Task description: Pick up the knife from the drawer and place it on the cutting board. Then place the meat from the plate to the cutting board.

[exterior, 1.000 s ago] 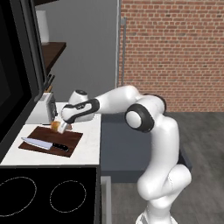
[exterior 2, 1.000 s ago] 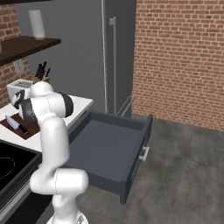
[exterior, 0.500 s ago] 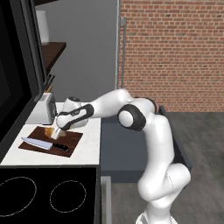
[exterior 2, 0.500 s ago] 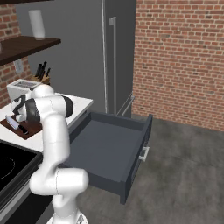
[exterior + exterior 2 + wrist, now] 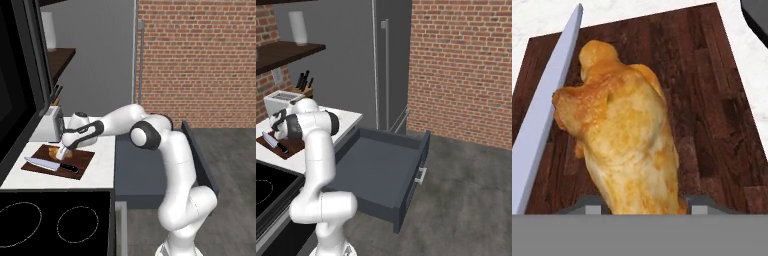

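Golden-brown meat (image 5: pixel 54 150) sits low over the cutting board (image 5: pixel 80 161) by the surface's back edge, beside the knife (image 5: pixel 50 165); I'd lower gently, then release. From the hand camera, my claw (image 5: pixel 641 205) is partly open, clamped on the meat (image 5: pixel 624 135).

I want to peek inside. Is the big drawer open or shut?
Open: the drawer sticks far out from the counter, and nothing shows inside.

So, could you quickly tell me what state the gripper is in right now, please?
Gripper: closed on the meat, held low over the cutting board beside the knife.
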